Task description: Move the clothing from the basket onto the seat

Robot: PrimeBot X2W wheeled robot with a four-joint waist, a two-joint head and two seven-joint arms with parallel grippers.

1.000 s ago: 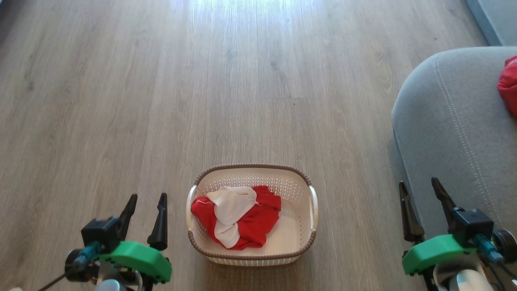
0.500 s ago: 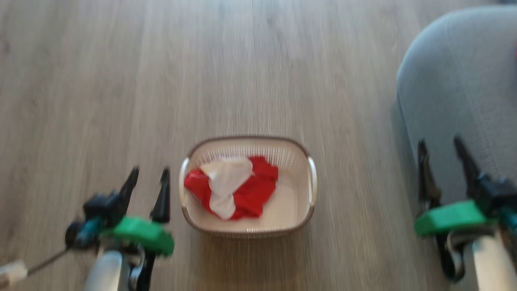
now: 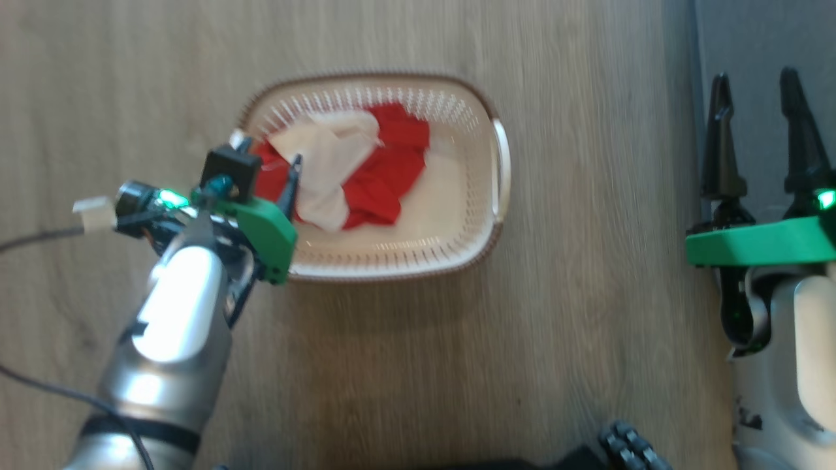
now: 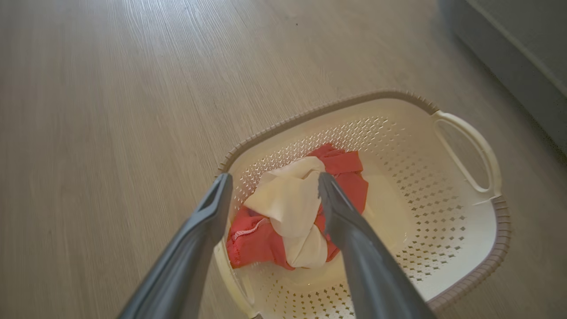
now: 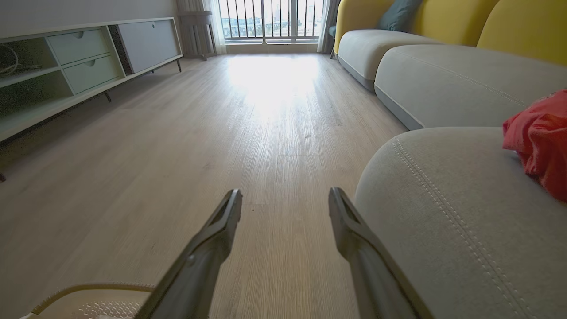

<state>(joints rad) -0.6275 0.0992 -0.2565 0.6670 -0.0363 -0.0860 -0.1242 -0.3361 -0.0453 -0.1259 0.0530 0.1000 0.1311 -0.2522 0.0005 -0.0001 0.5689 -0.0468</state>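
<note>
The cream basket (image 3: 501, 163) with its brown rim stands on the wood floor and holds red and white clothing (image 3: 385, 176). My left gripper (image 3: 264, 163) is open and reaches over the basket's left rim, just above the garment. In the left wrist view its fingers (image 4: 273, 179) straddle the white fold of the clothing (image 4: 292, 199) inside the basket (image 4: 500, 235), gripping nothing. My right gripper (image 3: 753, 78) is open and empty beside the grey seat (image 3: 757, 39). In the right wrist view, another red garment (image 5: 538, 141) lies on the seat (image 5: 443, 212), to the right of that gripper (image 5: 284, 192).
More grey sofa cushions (image 5: 443, 75) with yellow backs run along the right. A low white media cabinet (image 5: 88, 57) lines the left wall, and a bright window (image 5: 270, 20) is at the far end. A cable (image 3: 32, 241) trails from my left wrist.
The head camera has tilted down, so the basket sits higher in view. My left arm has swung in from beside the basket to over its left rim, above the clothing. Both grippers stay open.
</note>
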